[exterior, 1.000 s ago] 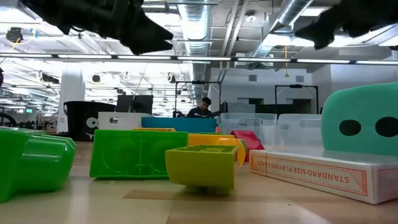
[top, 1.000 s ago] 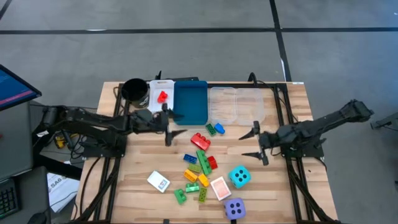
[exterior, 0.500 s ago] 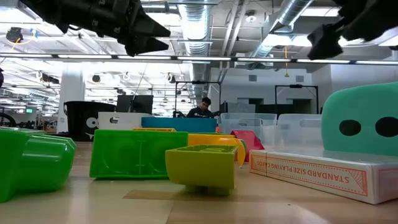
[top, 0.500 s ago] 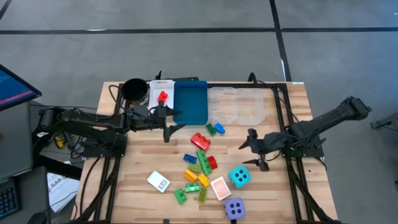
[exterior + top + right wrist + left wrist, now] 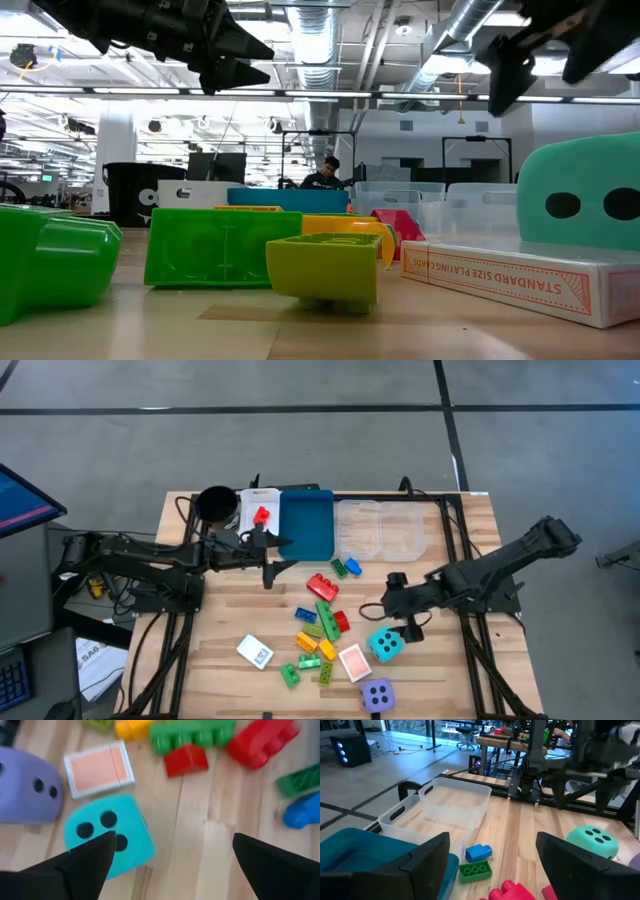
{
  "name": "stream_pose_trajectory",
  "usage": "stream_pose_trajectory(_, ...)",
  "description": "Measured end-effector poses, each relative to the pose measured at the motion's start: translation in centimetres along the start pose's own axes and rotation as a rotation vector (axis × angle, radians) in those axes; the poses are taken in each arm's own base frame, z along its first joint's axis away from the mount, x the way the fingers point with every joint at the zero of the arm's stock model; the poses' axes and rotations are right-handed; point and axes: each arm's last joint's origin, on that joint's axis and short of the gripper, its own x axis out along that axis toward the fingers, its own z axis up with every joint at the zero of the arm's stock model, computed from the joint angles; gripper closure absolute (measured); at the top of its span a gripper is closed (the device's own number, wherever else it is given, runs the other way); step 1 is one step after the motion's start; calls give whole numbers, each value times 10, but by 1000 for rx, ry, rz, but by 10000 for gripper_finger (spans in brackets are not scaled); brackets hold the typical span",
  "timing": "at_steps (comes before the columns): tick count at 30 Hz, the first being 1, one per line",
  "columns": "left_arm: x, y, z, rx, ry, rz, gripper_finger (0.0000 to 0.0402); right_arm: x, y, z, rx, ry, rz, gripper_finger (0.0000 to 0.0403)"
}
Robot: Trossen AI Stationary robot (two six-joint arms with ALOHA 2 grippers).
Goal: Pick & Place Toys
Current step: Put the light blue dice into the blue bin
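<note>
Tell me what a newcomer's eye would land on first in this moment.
The bright scatter of toy bricks at the table's middle, with the cyan die and purple die toward the front right. Next, the right gripper, open, hovers beside the cyan die. The left gripper, also open, hangs by the blue tray at the back.

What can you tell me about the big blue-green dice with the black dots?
The cyan die is a soft-looking foam cube with rounded corners and black dots. It sits flat on the wooden table, beside the pink card and above the purple die in the high view. The open right gripper hangs near it, not touching. In the low view it stands behind a playing-card box.
</note>
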Motion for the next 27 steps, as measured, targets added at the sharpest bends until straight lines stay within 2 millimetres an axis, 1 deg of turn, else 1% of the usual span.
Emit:
stream_pose_trajectory(4, 0, 0, 0, 0, 0, 0, 110, 16, 2, 2, -3, 169, 33, 15)
stream_pose_trajectory(7, 0, 0, 0, 1, 0, 0, 111, 22, 5, 4, 16, 312, 66, 10)
stream_pose_trajectory(11, 0, 0, 0, 1, 0, -1, 111, 22, 7, 8, 68, 462, 59, 4)
stream_pose_trajectory(13, 0, 0, 0, 0, 0, -1, 111, 19, 8, 11, 77, 478, 42, 5)
stream_pose_trajectory(15, 0, 0, 0, 0, 0, -1, 112, 13, 10, 15, 79, 444, 28, 4)
stream_pose_trajectory(17, 0, 0, 0, 0, 0, -1, 111, 3, 15, 19, 79, 374, 22, 4)
stream_pose_trajectory(19, 0, 0, 0, 0, 0, -1, 111, -12, 19, 18, 87, 292, 5, 4)
stream_pose_trajectory(21, 0, 0, 0, -2, 0, -1, 110, -32, 23, 16, 111, 177, -28, 4)
stream_pose_trajectory(24, 0, 0, 0, -14, 0, -1, 111, -65, 29, 1, 183, -10, -108, 4)
stream_pose_trajectory(25, 0, 0, 0, -27, 0, -1, 112, -76, 32, -4, 213, -100, -133, 3)
stream_pose_trajectory(27, 0, 0, 0, -50, -1, -1, 111, -91, 37, -19, 257, -291, -185, 3)
